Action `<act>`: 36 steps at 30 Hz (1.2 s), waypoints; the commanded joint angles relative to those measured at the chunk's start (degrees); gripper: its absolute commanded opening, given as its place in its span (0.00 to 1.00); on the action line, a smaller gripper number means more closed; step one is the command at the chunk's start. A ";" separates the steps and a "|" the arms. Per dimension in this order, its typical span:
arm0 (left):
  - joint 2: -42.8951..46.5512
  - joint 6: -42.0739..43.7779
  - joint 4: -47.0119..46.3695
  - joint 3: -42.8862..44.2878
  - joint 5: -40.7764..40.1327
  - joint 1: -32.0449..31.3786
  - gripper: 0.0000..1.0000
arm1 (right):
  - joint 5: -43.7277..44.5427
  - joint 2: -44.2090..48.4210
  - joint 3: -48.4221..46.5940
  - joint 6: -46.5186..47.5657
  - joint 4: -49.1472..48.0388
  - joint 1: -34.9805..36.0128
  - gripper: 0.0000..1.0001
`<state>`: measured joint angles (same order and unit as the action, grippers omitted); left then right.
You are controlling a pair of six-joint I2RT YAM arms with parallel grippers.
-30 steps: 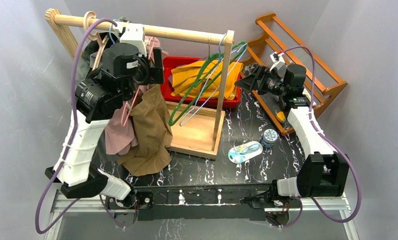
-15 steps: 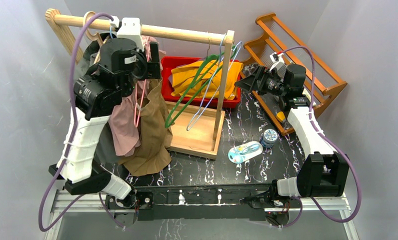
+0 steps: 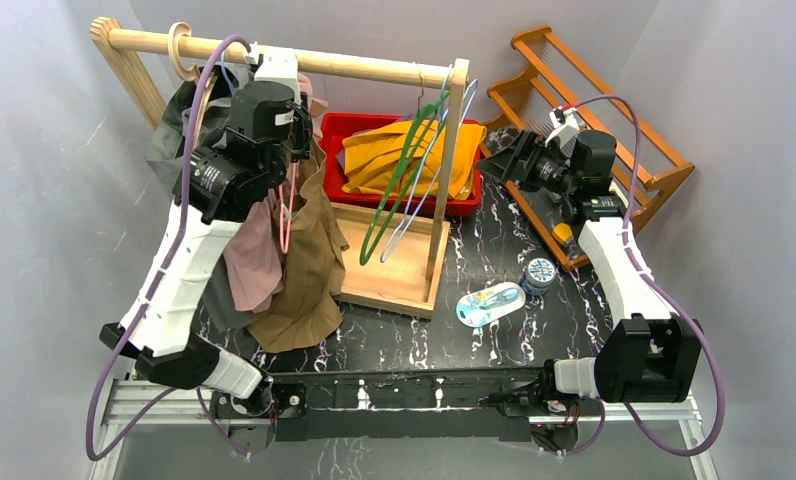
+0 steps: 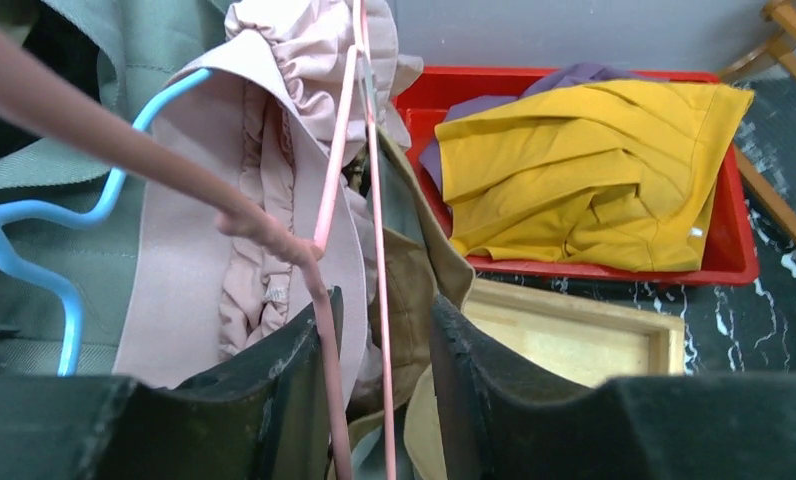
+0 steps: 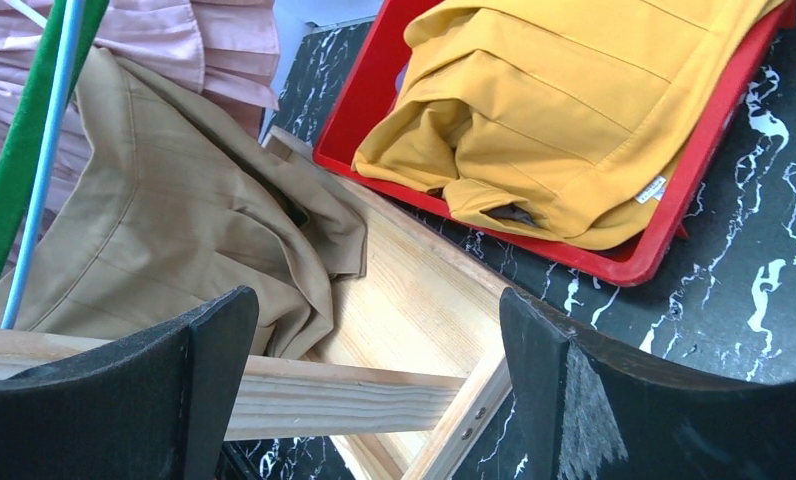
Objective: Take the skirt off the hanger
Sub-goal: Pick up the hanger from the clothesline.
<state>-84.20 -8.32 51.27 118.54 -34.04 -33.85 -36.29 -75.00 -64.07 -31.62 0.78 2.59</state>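
1. Writing: the white tag [image 5: 657, 187] on the yellow garment [image 4: 574, 170] is too small to read. The print on the small round tin [image 3: 540, 272] is not legible either.
2. Versus a second ago, the left arm has moved only a little, and the left gripper [image 4: 387, 300] has gone from wide to narrow.
3. The green hanger [image 5: 19, 170] has swung and now hangs steeper, closer to the post. The right arm has shifted slightly right.
4. Left jaws are half closed around the two thin rods of the pink hanger [image 4: 372, 200]. One rod lies against the left finger, with a gap on the other side. It is not clamped yet.
5. The right gripper [image 5: 376, 300] has its jaws spread wide with nothing between them, above the wooden frame.
6. The pink skirt [image 4: 274, 60] is on the pink hanger, on the left part of the rail just ahead of the left gripper. Soft fabric, ruffled at the top, with a flat elastic band.
7. The tan garment [image 5: 164, 220] is smooth and draped beside the skirt.
8. The red bin [image 4: 614, 272] is plastic and holds the folded, pleated yellow garment.
9. The table [image 3: 534, 330] is black with white marble veins.
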 commanded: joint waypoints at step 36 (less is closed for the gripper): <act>20.36 -0.96 -23.78 -13.22 22.59 6.36 0.00 | 1.48 0.57 -3.34 -0.12 0.71 -0.36 0.98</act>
<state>-69.01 -10.00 33.54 102.87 -15.40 -27.59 -34.33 -74.52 -64.10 -31.53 3.01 2.59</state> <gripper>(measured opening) 0.023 0.983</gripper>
